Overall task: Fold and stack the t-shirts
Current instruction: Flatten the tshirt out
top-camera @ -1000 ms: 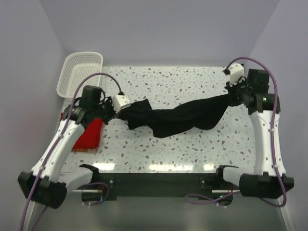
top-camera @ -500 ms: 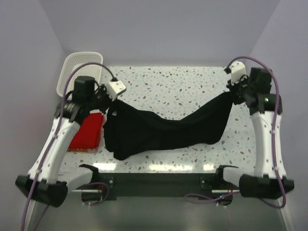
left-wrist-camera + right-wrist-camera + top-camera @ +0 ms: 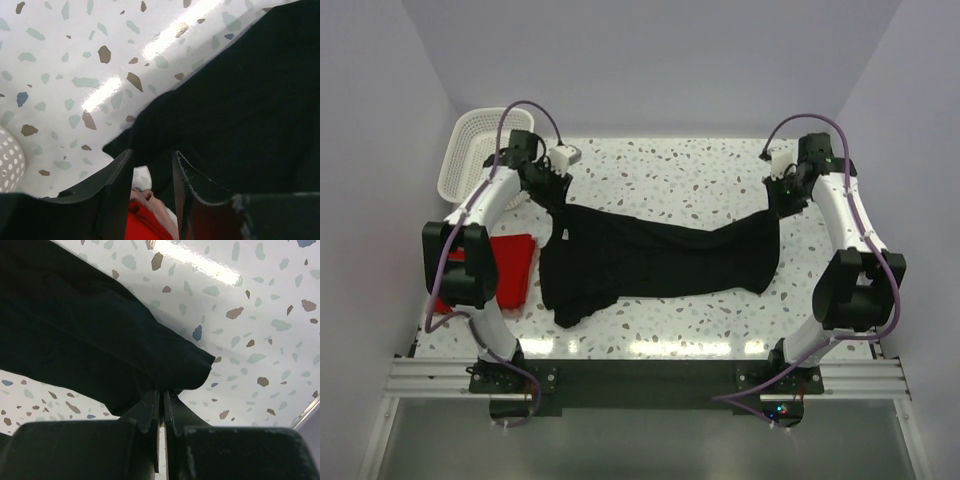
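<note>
The black t-shirt point(image 3: 660, 260) lies spread wide across the table, its near left part bunched. My left gripper point(image 3: 552, 190) hovers over its far left corner. In the left wrist view that gripper point(image 3: 152, 155) stands open, with a black cloth edge point(image 3: 240, 110) draped at the fingertips. The red t-shirt point(image 3: 145, 225) shows through the gap below. My right gripper point(image 3: 782, 200) is at the far right corner. In the right wrist view it point(image 3: 162, 389) is shut on a fold of the black cloth point(image 3: 75, 330). The folded red t-shirt point(image 3: 510, 270) lies at the table's left edge.
A white lattice basket point(image 3: 470, 160) stands at the far left corner, just behind my left arm, and its rim point(image 3: 7, 160) shows in the left wrist view. The speckled table point(image 3: 670, 170) ends at grey walls on three sides.
Both arms have come down and pulled the black t-shirt out from a bunched strip into a wide spread. The left jaws, shut before, now stand apart.
</note>
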Robot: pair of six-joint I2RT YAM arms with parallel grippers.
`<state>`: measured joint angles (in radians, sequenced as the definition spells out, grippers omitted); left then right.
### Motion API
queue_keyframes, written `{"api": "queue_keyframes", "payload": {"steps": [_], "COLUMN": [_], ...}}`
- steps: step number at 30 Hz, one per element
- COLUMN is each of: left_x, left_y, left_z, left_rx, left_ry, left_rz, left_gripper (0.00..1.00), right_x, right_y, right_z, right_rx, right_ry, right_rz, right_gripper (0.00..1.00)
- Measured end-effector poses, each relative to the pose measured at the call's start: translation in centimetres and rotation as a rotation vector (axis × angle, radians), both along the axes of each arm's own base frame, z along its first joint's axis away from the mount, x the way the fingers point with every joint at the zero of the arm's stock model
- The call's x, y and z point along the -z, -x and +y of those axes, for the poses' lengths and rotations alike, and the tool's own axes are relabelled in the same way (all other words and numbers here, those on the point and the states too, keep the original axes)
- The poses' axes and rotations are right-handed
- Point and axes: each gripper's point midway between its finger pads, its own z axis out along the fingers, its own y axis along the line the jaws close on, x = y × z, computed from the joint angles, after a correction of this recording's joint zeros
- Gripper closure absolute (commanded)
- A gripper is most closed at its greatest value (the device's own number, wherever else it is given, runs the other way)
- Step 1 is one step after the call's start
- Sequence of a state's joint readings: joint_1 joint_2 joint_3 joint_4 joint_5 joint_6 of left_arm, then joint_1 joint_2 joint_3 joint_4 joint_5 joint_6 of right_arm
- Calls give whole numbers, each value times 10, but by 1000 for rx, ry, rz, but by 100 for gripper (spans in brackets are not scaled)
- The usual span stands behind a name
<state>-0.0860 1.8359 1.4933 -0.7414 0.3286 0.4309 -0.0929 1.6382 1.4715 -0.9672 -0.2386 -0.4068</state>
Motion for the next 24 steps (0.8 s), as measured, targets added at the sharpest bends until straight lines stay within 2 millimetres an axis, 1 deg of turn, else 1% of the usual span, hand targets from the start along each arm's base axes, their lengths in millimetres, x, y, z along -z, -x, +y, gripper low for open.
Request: {"api": "queue_keyframes", "payload": {"steps": [2,4,7,9,10,12,13,15,18,21,24], "left_x": [-8,-14,-17,-13,-10,-2,3,13,15,12,13], "left_y": [5,17,55,83,97,119,129,145,159,164,166], "left_z": [-3,-9,-19,-26,-28,-33,-36,-40,-47,-55,-60], "left_rx": [-2,0,14,19,20,25,23,16,15,31,36], "left_ry": [34,72,146,189,209,242,261,287,318,338,350], "left_rz": [-7,-4,43,92,126,192,231,296,357,378,408], "left_gripper": [58,58,55,54,52,51,40,39,39,38,38], "right_x": [4,9,18,22,25,28,29,30,30,30,31], "right_y": [0,1,0,0,0,0,0,0,0,0,0], "right_z": [0,1,2,3,3,3,4,4,4,4,4], "right_rx": [6,13,20,24,26,29,30,32,34,35,35], "right_ry": [-4,-10,-23,-28,-30,-32,-35,-37,-38,-38,-37], "right_rz": [17,34,62,76,85,95,98,102,103,105,105], "right_gripper": [100,100,100,100,100,100,100,100,100,100,100]}}
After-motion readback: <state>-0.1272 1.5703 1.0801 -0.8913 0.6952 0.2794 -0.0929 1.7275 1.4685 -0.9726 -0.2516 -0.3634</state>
